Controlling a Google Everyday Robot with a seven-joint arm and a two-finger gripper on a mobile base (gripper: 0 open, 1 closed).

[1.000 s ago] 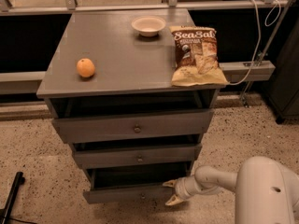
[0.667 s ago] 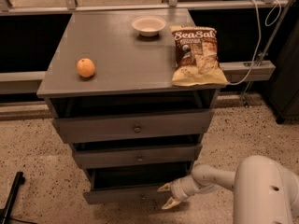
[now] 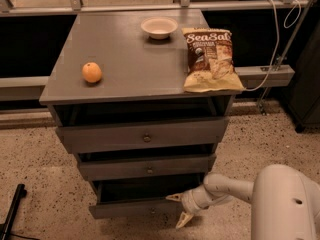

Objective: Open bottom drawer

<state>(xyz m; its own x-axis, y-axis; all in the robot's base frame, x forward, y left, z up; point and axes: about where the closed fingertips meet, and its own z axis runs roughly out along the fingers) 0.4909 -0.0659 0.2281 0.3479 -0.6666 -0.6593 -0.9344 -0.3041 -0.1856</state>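
The bottom drawer (image 3: 131, 209) is the lowest of three grey drawers in the cabinet. It stands pulled out a little, showing a dark gap above its front. Its knob is visible. My gripper (image 3: 178, 208) is at the right end of that drawer front, low and just in front of it. Its two pale fingers are spread, one (image 3: 173, 197) at the drawer's top edge and one (image 3: 182, 220) below. The white arm (image 3: 227, 188) reaches in from the lower right.
The cabinet top (image 3: 130, 59) holds an orange (image 3: 92, 72), a white bowl (image 3: 159, 27) and a bag of chips (image 3: 210, 59). The top drawer (image 3: 145, 135) and middle drawer (image 3: 148, 167) stand slightly out. A black leg (image 3: 12, 211) is at lower left. A cable (image 3: 272, 44) hangs at right.
My gripper has slid left along the bottom drawer front. The drawer itself looks unchanged.
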